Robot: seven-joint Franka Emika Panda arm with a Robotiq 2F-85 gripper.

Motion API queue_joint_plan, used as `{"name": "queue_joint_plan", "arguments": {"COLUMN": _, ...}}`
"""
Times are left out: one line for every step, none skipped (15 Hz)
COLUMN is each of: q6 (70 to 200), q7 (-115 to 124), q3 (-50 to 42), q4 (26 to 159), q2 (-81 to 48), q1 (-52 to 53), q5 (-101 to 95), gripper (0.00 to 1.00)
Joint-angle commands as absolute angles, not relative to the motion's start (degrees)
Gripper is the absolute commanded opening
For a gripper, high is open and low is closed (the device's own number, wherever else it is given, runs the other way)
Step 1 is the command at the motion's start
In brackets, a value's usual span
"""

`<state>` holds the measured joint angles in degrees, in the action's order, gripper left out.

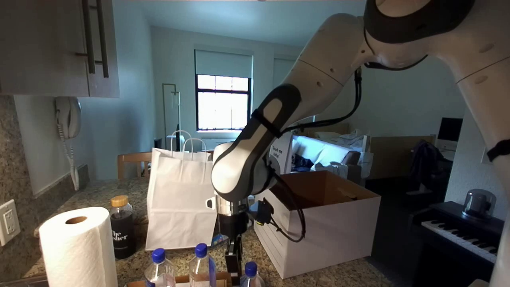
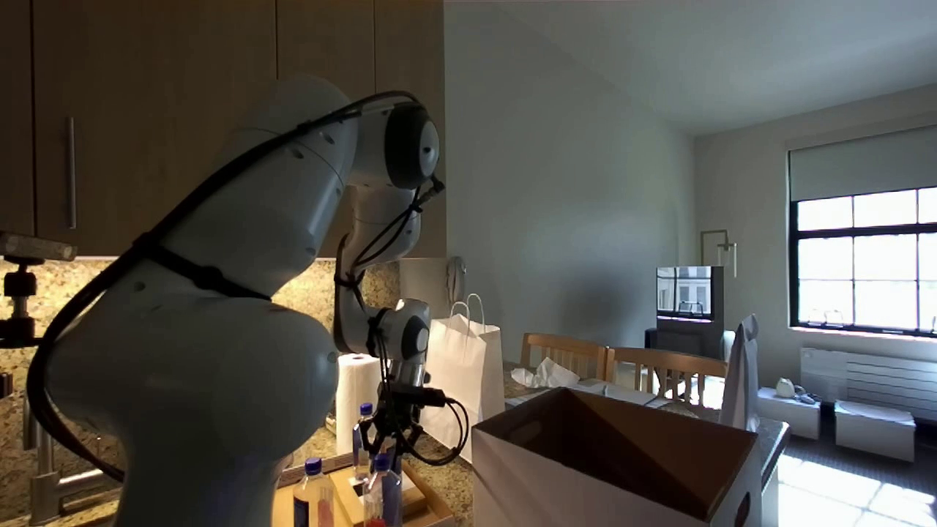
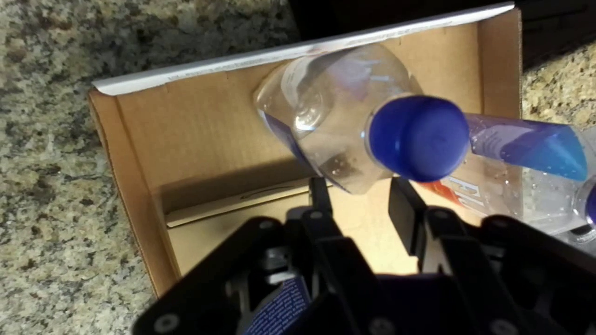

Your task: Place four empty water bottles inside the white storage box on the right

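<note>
Water bottles (image 3: 358, 116) stood in a cardboard tray (image 3: 223, 121) beside the white storage box (image 1: 332, 235). Gripper (image 3: 361, 195) among them, jaws partly apart; we couldn't tell if one was held. We judged grasping underway; next needed sure grip, straight lift.

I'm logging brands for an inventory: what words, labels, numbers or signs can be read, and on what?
"Touch me baby!": white panel
"...he ...sher", line starts unclear: dark bottle
"F...", following letters unclear: clear water bottle
Too small or blurred: print on the blue label and tray's white edge
Numbers: none readable
</note>
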<state>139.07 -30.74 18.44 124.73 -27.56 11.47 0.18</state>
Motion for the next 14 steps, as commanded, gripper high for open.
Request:
{"name": "queue_joint_plan", "arguments": {"q6": 141.87, "q7": -29.44, "q3": 19.09, "q4": 128.44, "q2": -24.80, "q1": 10.85, "q5": -0.58, "gripper": 0.66}}
{"name": "queue_joint_plan", "arguments": {"q6": 142.52, "q7": -29.38, "q3": 19.12, "q4": 128.86, "q2": -24.53, "q1": 10.76, "q5": -0.49, "gripper": 0.72}}
{"name": "queue_joint_plan", "arguments": {"q6": 143.77, "q7": -29.46, "q3": 19.28, "q4": 129.73, "q2": -23.86, "q1": 10.44, "q5": -0.13, "gripper": 0.78}}
{"name": "queue_joint_plan", "arguments": {"q6": 144.73, "q7": -29.47, "q3": 19.38, "q4": 130.33, "q2": -23.41, "q1": 10.26, "q5": 0.03, "gripper": 0.84}}
{"name": "queue_joint_plan", "arguments": {"q6": 146.46, "q7": -29.45, "q3": 19.54, "q4": 131.50, "q2": -22.47, "q1": 9.94, "q5": 0.34, "gripper": 0.91}}
{"name": "queue_joint_plan", "arguments": {"q6": 147.86, "q7": -29.47, "q3": 19.70, "q4": 132.50, "q2": -21.69, "q1": 9.60, "q5": 0.66, "gripper": 0.97}}
{"name": "queue_joint_plan", "arguments": {"q6": 149.51, "q7": -29.59, "q3": 19.97, "q4": 133.77, "q2": -20.66, "q1": 9.06, "q5": 1.23, "gripper": 1.00}}
{"name": "queue_joint_plan", "arguments": {"q6": 151.06, "q7": -29.55, "q3": 20.11, "q4": 135.04, "q2": -19.70, "q1": 8.70, "q5": 1.49, "gripper": 1.00}}
{"name": "queue_joint_plan", "arguments": {"q6": 152.89, "q7": -29.59, "q3": 20.31, "q4": 136.40, "q2": -18.74, "q1": 8.13, "q5": 1.79, "gripper": 1.00}}
{"name": "queue_joint_plan", "arguments": {"q6": 153.84, "q7": -29.66, "q3": 20.50, "q4": 137.17, "q2": -18.19, "q1": 7.61, "q5": 2.07, "gripper": 1.00}}
{"name": "queue_joint_plan", "arguments": {"q6": 153.66, "q7": -30.24, "q3": 20.78, "q4": 137.51, "q2": -18.12, "q1": 6.92, "q5": 2.42, "gripper": 1.00}}
{"name": "queue_joint_plan", "arguments": {"q6": 153.68, "q7": -30.17, "q3": 20.84, "q4": 137.88, "q2": -17.91, "q1": 6.65, "q5": 2.50, "gripper": 1.00}}
{"name": "queue_joint_plan", "arguments": {"q6": 153.18, "q7": -30.21, "q3": 20.78, "q4": 138.16, "q2": -17.94, "q1": 6.51, "q5": 2.32, "gripper": 1.00}}
{"name": "queue_joint_plan", "arguments": {"q6": 152.88, "q7": -30.09, "q3": 20.78, "q4": 138.37, "q2": -17.84, "q1": 6.46, "q5": 2.19, "gripper": 1.00}}
